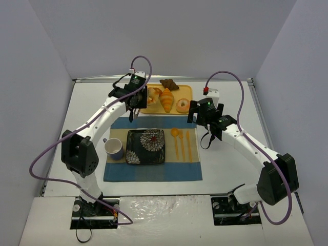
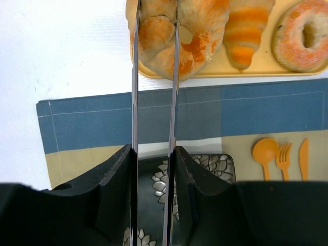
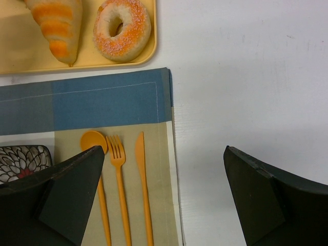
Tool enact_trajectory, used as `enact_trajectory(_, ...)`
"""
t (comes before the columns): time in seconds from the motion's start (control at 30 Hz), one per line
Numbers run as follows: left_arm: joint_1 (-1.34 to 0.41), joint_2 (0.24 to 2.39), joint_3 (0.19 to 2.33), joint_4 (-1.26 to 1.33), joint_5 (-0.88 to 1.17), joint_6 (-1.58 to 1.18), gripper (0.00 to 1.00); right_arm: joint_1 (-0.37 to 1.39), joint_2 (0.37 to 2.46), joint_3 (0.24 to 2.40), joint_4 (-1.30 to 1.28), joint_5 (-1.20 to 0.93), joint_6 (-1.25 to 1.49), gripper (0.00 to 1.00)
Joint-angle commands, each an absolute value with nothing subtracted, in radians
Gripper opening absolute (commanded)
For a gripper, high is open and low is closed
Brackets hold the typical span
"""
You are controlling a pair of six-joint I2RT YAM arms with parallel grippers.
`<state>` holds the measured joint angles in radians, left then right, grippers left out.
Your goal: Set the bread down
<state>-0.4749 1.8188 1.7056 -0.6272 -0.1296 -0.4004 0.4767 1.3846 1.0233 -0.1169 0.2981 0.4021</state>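
The bread (image 2: 197,38), a round golden bun with a swirled top and pale patches, lies at the left end of the yellow tray (image 2: 266,73); it also shows in the top view (image 1: 153,94). My left gripper (image 2: 154,154) (image 1: 137,100) is shut on a pair of thin metal tongs (image 2: 135,102). Their two blades reach over the bun and straddle its left side; I cannot tell if they pinch it. My right gripper (image 3: 164,154) (image 1: 205,115) is open and empty, above the table just right of the placemat's edge.
The tray also holds a striped croissant (image 1: 166,99), a sugared ring donut (image 1: 182,105) and a dark brown pastry (image 1: 169,84). On the blue and beige placemat (image 1: 154,171) are a dark flower-patterned plate (image 1: 145,146), an orange spoon, fork and knife (image 1: 182,143), and a mug (image 1: 114,148).
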Motion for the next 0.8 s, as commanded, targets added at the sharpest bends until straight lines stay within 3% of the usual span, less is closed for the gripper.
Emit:
enact_trajectory(0.0,-0.498,1.677,1.706,-0.638,-0.168,-0.406,0.0,0.471,1.337,1.027,-0.086,0.307,0.414,1.0)
enact_trajectory(0.77,-0.827,1.203,1.196,-0.796,-0.299,-0.671,0.0,0.47,1.327,1.008,-0.084,0.311,0.428,1.0)
